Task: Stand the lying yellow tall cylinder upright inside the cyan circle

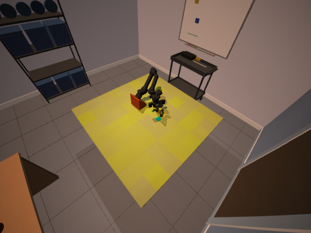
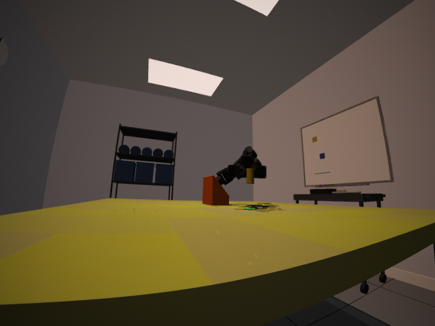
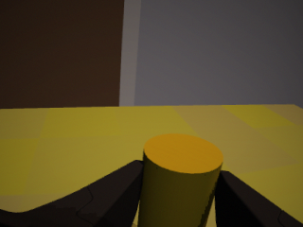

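so the gripper (image 2: 250, 174) is clamped on the yellow cylinder (image 2: 249, 175), upright midair; lowering into the cyan circle (image 1: 158, 118) mid-bench and letting go remain

The yellow counter (image 1: 140, 147) at frame center carries a red wedge (image 1: 136, 102) and the cyan circle (image 1: 158, 118).

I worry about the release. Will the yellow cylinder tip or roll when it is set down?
The cylinder is tall and narrow, so it may tip if released tilted. If it falls, its round side would likely roll. It looks rigid between the gripper fingers.
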`<state>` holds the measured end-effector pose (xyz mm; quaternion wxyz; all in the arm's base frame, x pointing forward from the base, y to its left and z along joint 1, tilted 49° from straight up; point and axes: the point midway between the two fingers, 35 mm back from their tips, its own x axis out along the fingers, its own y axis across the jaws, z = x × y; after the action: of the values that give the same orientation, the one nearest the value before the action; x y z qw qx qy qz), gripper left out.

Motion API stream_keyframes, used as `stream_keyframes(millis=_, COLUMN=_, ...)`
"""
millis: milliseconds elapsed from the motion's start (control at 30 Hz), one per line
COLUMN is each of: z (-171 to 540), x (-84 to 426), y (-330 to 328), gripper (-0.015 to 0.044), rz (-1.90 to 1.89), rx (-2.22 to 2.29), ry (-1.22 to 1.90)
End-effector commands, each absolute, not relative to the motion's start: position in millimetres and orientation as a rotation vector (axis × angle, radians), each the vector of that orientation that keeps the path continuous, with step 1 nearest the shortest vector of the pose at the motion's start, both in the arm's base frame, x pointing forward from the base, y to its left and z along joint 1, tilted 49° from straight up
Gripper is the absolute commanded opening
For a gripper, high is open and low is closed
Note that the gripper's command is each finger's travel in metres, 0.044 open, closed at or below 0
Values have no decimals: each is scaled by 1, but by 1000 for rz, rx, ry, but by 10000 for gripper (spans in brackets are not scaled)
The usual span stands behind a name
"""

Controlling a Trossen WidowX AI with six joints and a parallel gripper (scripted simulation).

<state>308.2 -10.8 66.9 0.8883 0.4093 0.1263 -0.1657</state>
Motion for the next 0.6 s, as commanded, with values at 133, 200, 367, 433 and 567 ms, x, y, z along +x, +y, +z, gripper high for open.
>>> stream_keyframes(millis=133, z=66, x=307, y=-12, gripper=105, rz=-350, rx=853, ry=259)
stream_keyframes(millis=200, z=66, x=307, y=-12, gripper=105, rz=-350, rx=853, ry=259)
stream_keyframes(millis=367, z=63, x=308, y=-7, gripper=105, rz=-351, rx=855, ry=261)
stream_keyframes(millis=433, z=60, x=309, y=-4, gripper=105, rz=-352, rx=856, ry=263)
stream_keyframes(millis=567, z=54, x=310, y=3, gripper=105, rz=-353, rx=858, ry=265)
